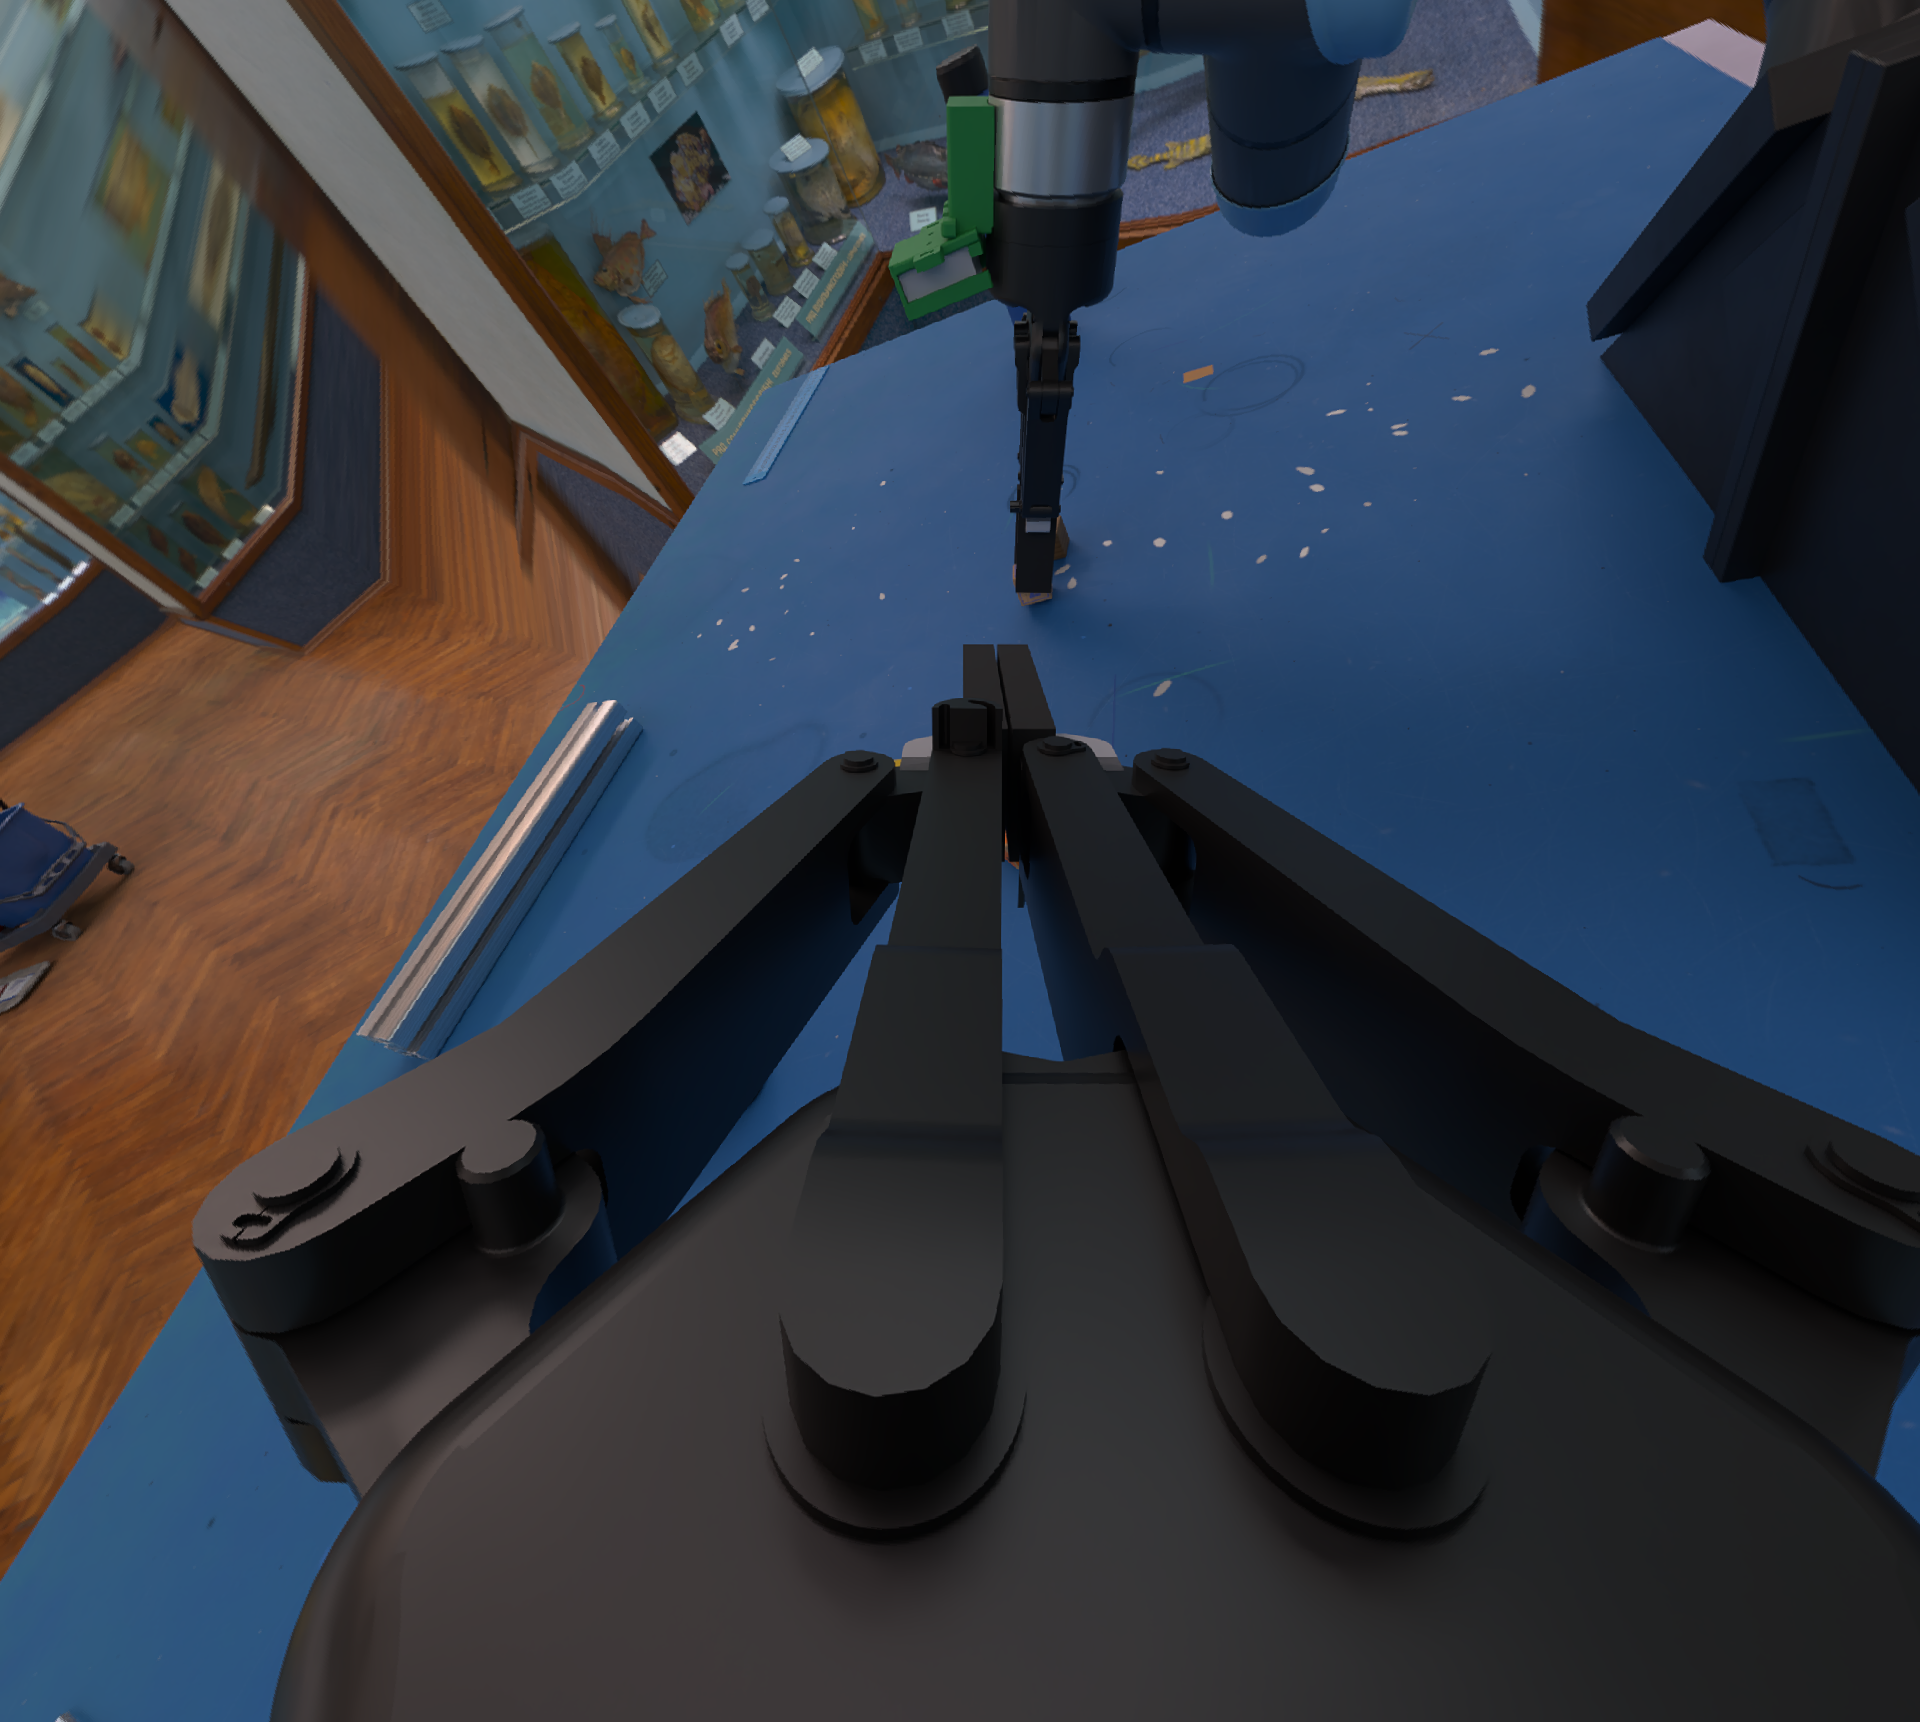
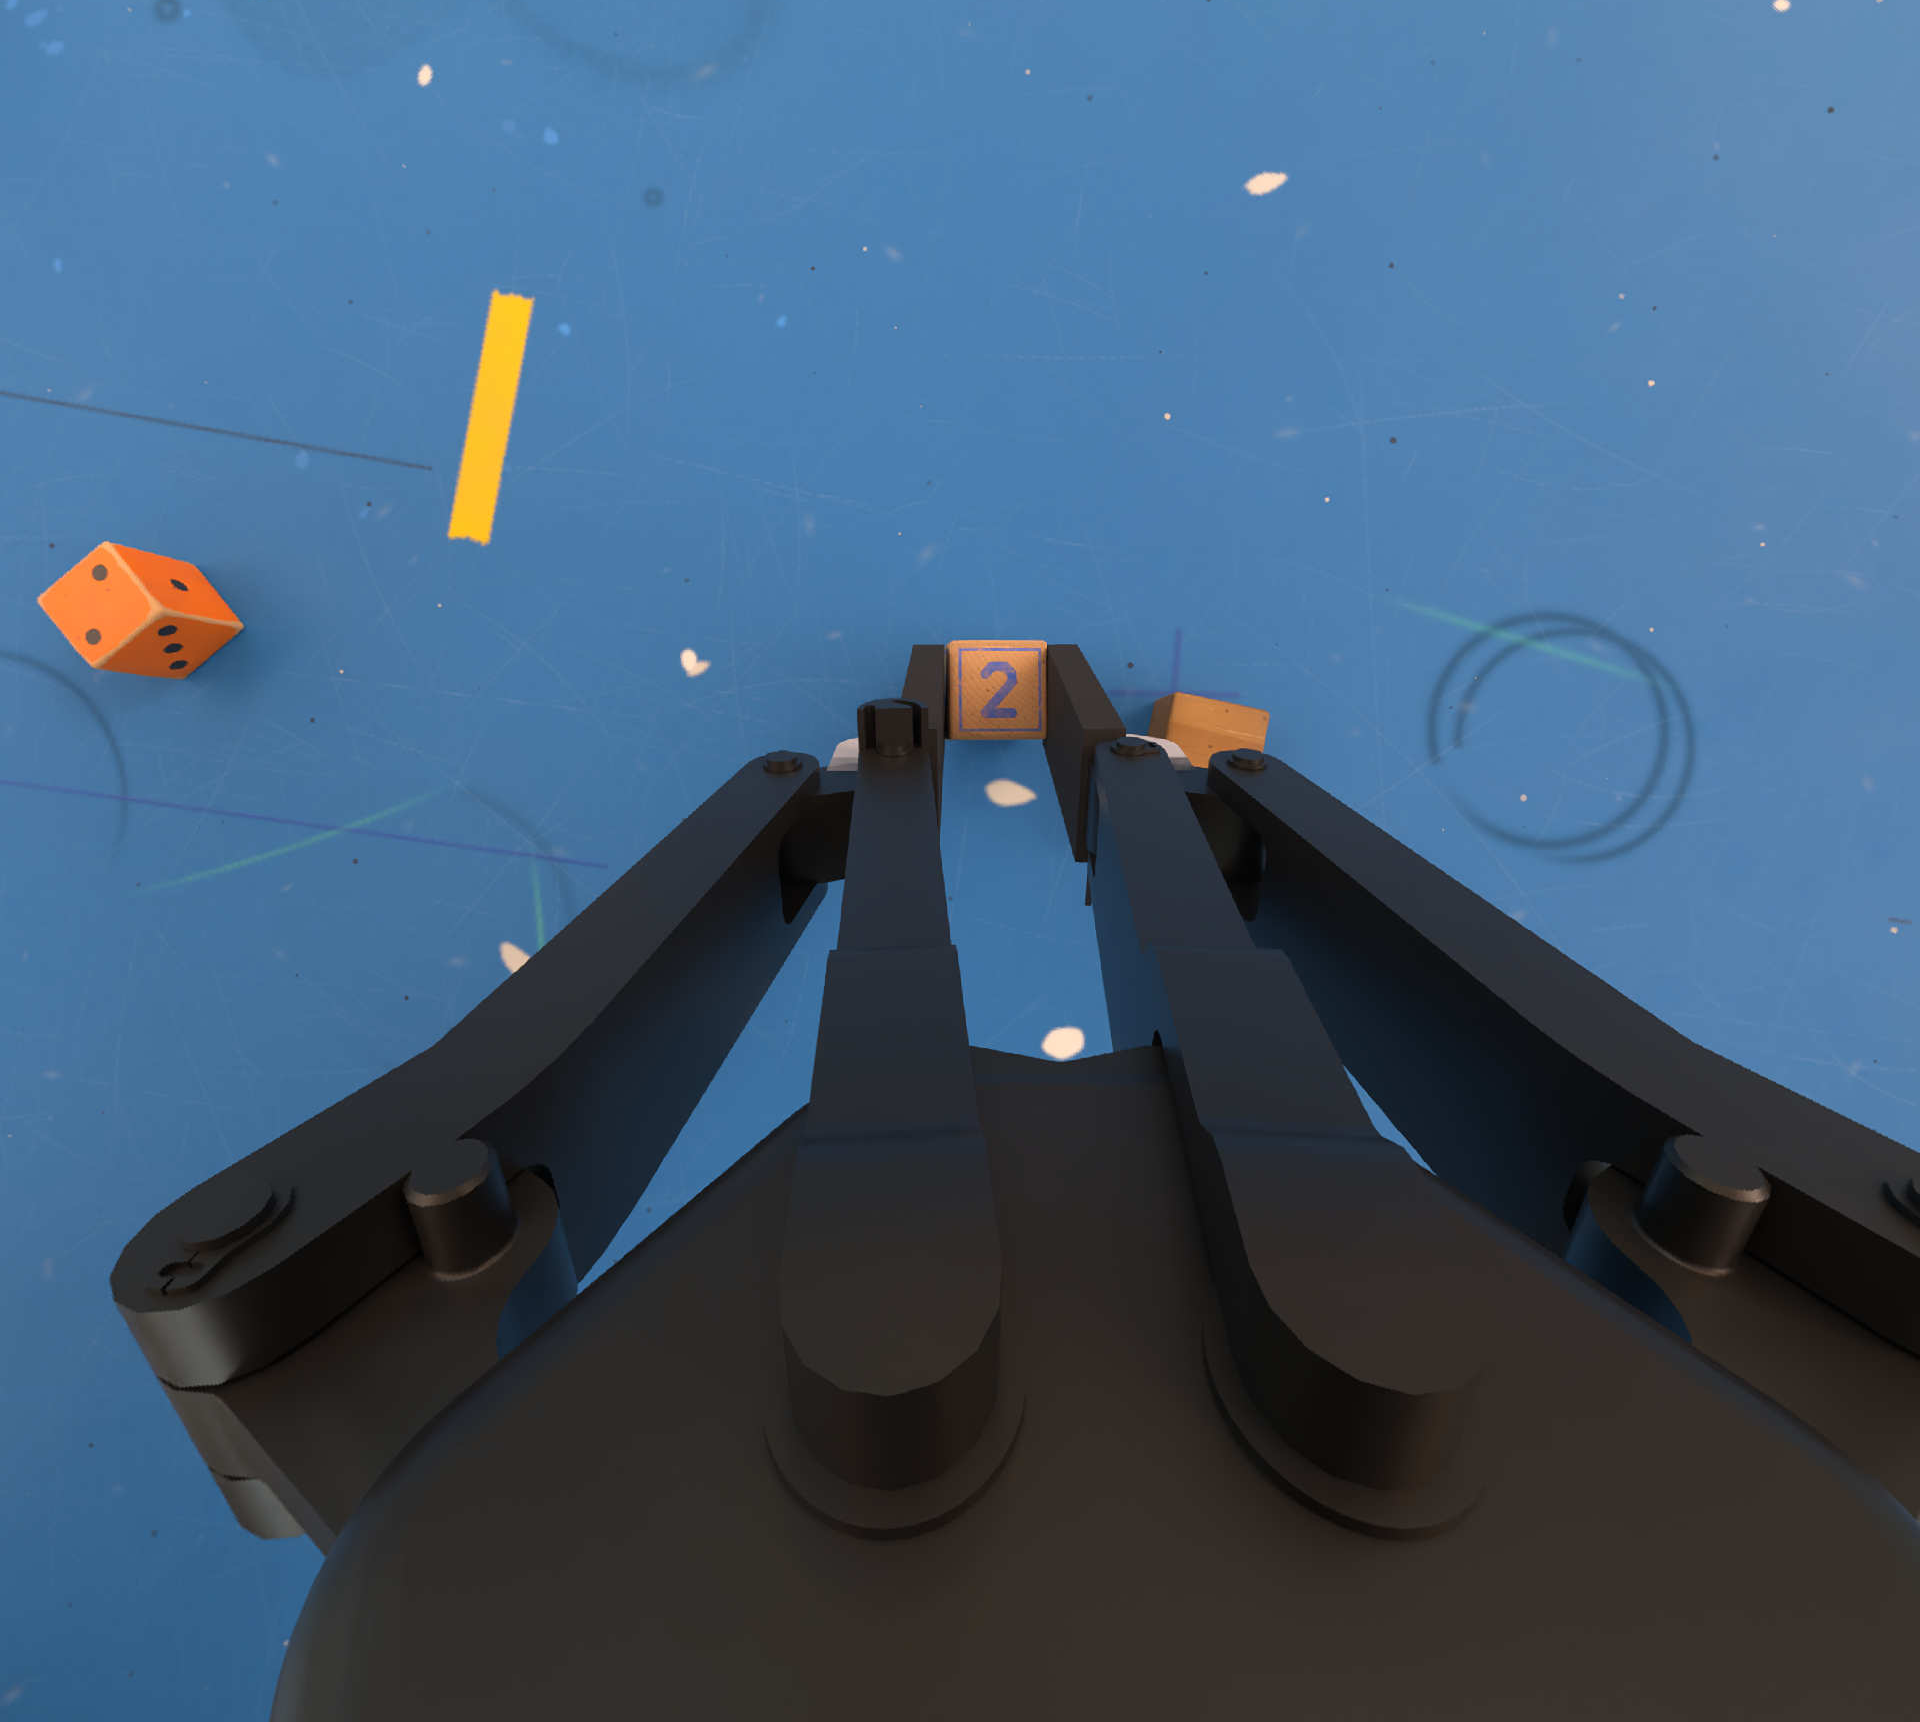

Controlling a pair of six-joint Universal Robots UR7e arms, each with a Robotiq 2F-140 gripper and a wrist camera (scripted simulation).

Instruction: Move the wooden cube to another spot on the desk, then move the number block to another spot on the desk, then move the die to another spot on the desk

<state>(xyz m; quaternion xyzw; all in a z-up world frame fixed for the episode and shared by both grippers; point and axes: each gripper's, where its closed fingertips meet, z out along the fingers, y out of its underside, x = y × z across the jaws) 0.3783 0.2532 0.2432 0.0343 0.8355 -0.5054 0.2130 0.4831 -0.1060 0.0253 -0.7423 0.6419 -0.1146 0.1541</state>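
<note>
Wooden number block point(image 2: 995, 688) sits pinched in the right gripper point(image 2: 995, 693); lift straight, clear the plain wooden cube point(image 2: 1210, 725) just beside it. Left gripper point(image 1: 1006, 685) hangs closed, empty.

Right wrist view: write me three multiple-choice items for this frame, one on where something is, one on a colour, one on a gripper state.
1. Where is the wooden cube relative to the number block?
A. Stacked on top of it
B. Beside it, outside the right gripper's fingers
C. At the picture's far left edge

2. What colour is the die?
A. Orange with dark pips
B. White with red pips
C. Green with white pips

3. What is the right gripper doing?
A. Spread wide over bare desk
B. Shut on the die
C. Shut on the number block

Answers: 1 B, the cube sits just past one finger. 2 A, its faces are orange with dark pips. 3 C, both fingertips press the block's sides.
</note>
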